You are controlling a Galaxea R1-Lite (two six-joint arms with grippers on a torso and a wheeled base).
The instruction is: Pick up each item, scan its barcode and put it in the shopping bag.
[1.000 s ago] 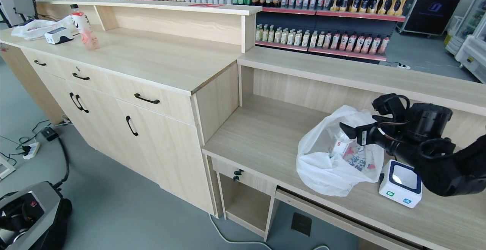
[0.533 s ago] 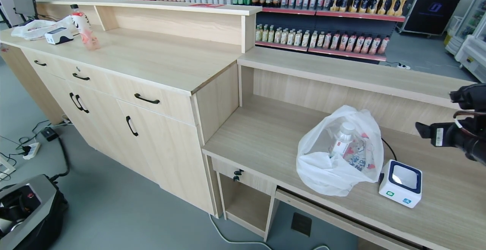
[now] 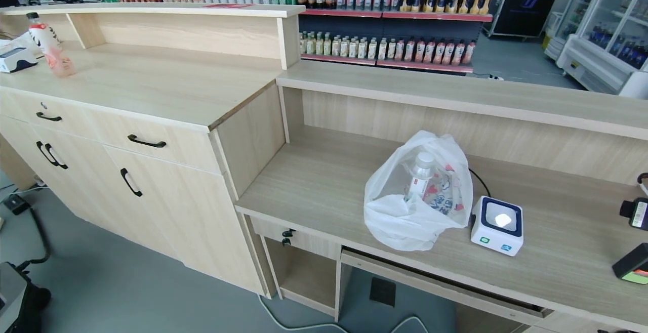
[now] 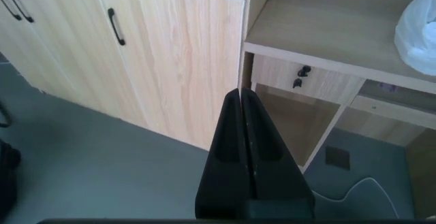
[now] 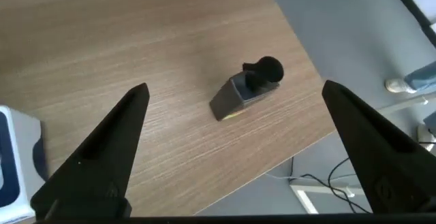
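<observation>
The white shopping bag (image 3: 405, 216) lies on the lower desk (image 3: 324, 181) with a clear bottle (image 3: 419, 173) and a printed packet inside it. Beside it stands the white barcode scanner (image 3: 498, 224), its window facing up. My right gripper (image 5: 236, 89) hangs open and empty over the desk's right end, well away from the bag; one of its fingers (image 3: 636, 213) shows at the head view's right edge. My left gripper (image 4: 240, 94) is shut on nothing, high above the floor in front of the cabinet. A pink bottle (image 3: 48, 44) stands on the far upper counter.
A small dark device (image 5: 244, 93) lies on the desk under my right gripper, near the desk's edge. A second scanner (image 3: 15, 58) sits by the pink bottle. Shelves of bottles (image 3: 385, 49) line the back. The bag's edge (image 4: 417, 20) shows above the drawer.
My right gripper has drawn back from the bag's mouth to the right, beyond the scanner. The head camera has turned, shifting the whole picture left.
</observation>
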